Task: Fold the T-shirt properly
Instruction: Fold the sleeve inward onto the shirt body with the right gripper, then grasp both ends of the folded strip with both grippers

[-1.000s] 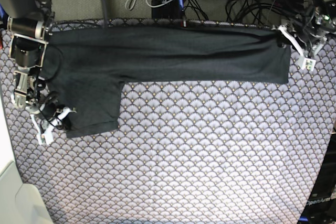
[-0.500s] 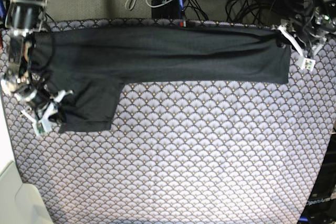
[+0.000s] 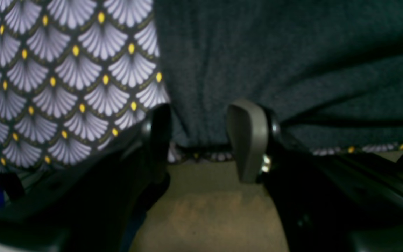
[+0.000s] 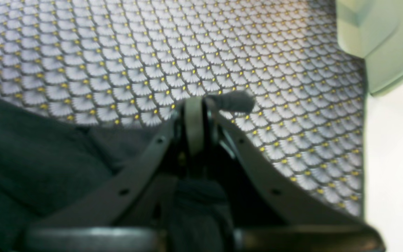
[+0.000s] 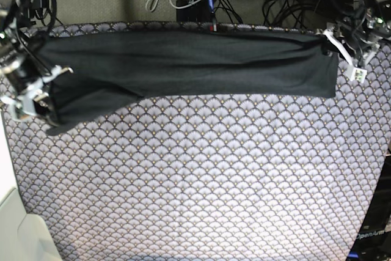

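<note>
Currently, one dark charcoal-grey short-sleeved T-shirt of thin knit [image 5: 183, 65] is shown lying as a long band along the far edge of the scallop-patterned lilac-grey cloth [image 5: 208, 181]. A lengthwise fold is judged done; the sleeve and the crosswise folds are judged outstanding. Two grippers are counted. The sleeve end is pinched and lifted by the right gripper [image 4: 196, 105], jaws closed; the left gripper [image 3: 201, 140] is held part-open over the shirt's other end, nothing visibly clamped.
</note>
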Tool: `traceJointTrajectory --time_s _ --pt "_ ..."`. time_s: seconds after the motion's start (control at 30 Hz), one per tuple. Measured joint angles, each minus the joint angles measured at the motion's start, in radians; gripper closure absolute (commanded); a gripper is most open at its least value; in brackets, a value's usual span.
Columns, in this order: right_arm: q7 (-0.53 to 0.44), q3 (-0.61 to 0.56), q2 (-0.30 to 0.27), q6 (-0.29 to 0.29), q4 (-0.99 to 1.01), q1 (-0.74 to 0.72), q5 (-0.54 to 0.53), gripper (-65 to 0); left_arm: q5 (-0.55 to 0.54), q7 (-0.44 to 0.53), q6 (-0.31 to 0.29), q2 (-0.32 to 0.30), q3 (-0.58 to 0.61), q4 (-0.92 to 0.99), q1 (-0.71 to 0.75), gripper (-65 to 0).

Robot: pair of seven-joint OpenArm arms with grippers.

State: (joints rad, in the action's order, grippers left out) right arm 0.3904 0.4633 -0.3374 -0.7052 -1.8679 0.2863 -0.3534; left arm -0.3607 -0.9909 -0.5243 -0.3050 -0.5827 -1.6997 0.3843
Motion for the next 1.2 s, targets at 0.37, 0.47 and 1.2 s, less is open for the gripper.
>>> traceJointTrajectory --time_s 0.37,0.47,1.2 --pt "0.129 0.245 0.098 0.003 -0.109 0.060 -0.067 0.0 0.000 0.000 0.000 -0.005 0.000 0.003 -0.002 -28.9" --pt "0.152 0.295 0.110 0.003 -0.110 0.063 -0.067 0.0 0.000 0.000 0.000 -0.002 0.001 0.003 -0.002 -28.9" --pt "0.213 0.312 0.188 0.003 -0.111 0.187 -0.071 0.0 0.000 0.003 0.000 -0.002 0.001 0.004 -0.016 -28.9"
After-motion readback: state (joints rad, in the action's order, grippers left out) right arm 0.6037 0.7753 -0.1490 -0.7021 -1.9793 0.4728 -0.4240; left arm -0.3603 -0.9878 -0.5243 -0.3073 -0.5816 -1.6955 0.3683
